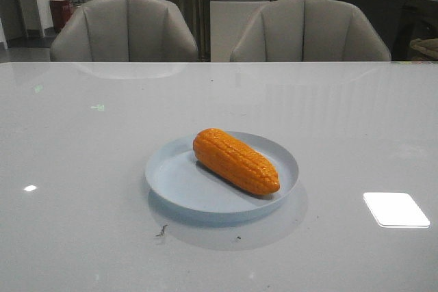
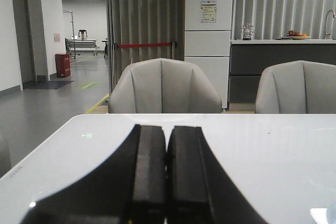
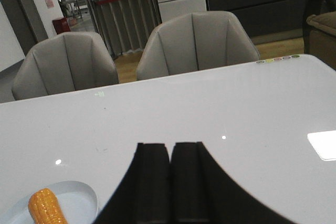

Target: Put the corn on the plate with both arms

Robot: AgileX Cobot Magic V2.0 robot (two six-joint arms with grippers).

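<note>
Corn [image 1: 236, 161] lies inside the plate [image 1: 171, 186], resting on its floor, set diagonally: blunt end toward the far-left rim, tapered tip touching or nearly touching the near-right rim. Nothing else in the plate. Plate sits flat on the white table [image 1: 82, 237], near the middle.

My left gripper [image 2: 166, 148] is clenched, the two black fingers [image 2: 149, 171] pressed together with nothing between them. It sits well above the table, pointing at the grey chairs [image 2: 165, 87]; only a sliver of the plate edge shows off to its right.

My right gripper [image 3: 170, 153] is also clenched and empty, fingers pressed flat against each other. Plate and corn are to its left and close by, well apart from the fingertips, no contact.

Neither of my grippers shows in the front view. Small dark specks [image 1: 161, 230] on the table just in front of the plate.
</note>
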